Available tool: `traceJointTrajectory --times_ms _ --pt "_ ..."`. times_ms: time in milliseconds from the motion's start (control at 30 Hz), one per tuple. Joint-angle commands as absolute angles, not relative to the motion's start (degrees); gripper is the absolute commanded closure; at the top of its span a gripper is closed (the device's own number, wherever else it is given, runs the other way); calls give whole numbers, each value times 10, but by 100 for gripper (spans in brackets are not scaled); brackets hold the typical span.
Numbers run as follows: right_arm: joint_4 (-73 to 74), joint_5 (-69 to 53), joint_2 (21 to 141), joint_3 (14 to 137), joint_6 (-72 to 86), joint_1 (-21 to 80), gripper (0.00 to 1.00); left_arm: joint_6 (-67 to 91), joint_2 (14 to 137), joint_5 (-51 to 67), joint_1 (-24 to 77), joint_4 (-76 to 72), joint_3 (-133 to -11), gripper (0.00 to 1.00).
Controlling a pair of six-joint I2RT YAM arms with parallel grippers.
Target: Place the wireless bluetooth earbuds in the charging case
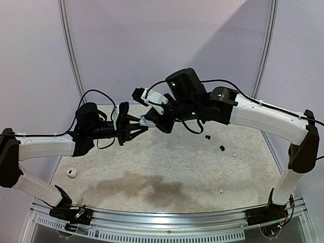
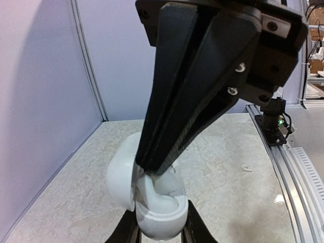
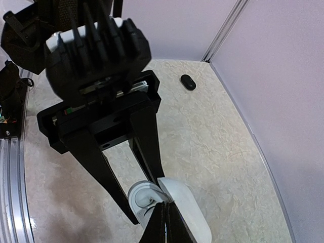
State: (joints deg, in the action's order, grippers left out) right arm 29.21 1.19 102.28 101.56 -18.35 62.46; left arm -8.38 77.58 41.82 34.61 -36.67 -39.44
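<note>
A white charging case with its lid swung open is held above the table, and my left gripper is shut on its lower shell. The right gripper is shut, its tips pushed down into the case's inner well beside the lid. I see no earbud between those tips. In the top view the two grippers, left and right, meet at mid-table. Loose earbuds lie on the table: two black and two white.
A second white case sits near the table's left edge. A black oval thing lies near the far corner in the right wrist view. Lilac walls close in the back and sides, and a metal rail runs along the front.
</note>
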Motion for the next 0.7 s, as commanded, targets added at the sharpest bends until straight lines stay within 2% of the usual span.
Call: traceJointTrajectory --times_ms 0,667 --pt "346 -25 1020 998 -191 646 98 -82 768 400 349 -396 -403 100" --pt "337 -3 1007 989 -180 655 98 -86 767 402 349 -392 -402 100"
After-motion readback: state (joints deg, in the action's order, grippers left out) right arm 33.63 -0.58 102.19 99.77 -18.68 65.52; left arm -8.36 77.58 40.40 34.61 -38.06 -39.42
